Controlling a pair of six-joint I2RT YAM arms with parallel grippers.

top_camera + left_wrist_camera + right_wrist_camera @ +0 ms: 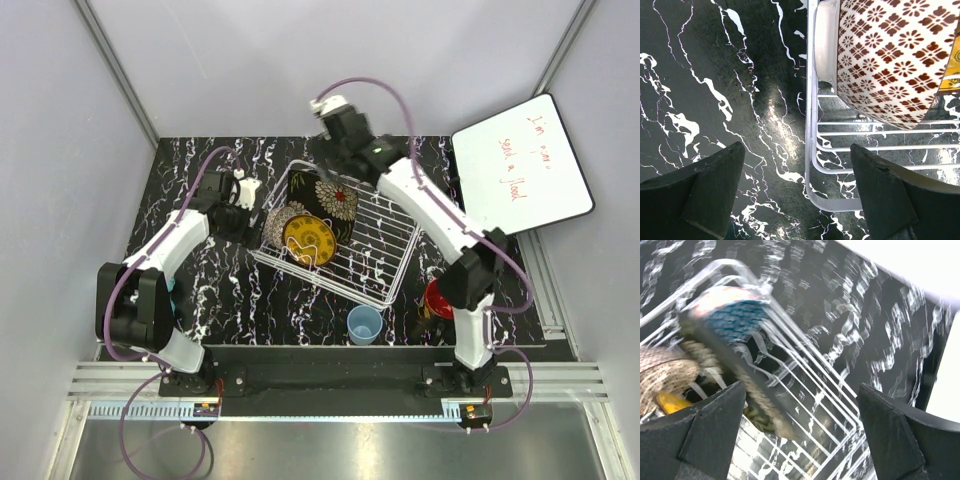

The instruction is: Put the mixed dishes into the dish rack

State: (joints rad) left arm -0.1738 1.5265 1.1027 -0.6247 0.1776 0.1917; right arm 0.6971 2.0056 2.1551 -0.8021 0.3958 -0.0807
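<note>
— How far along is the loading?
— Well over halfway, I'd judge. The dark floral plate point(335, 197), yellow plate point(308, 238) and beige bowl point(278, 222) stand in the rack point(385, 255), along with a blue-patterned dish point(735, 315) (blurred, so I can't say which).
— What's left?
— The blue cup point(364, 324) sits on the table point(220, 290) just in front of the rack, and the dark mug point(437, 298) is by the right arm's base. The left gripper point(800, 155), at the rack's left rim, and the right gripper point(800, 405), over its far end, are both spread wide and hold nothing.

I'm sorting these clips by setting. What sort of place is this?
Probably a robot lab cell, not a kitchen: plain panel walls, a marble-print table, a dish rack, and a handwritten whiteboard.
</note>
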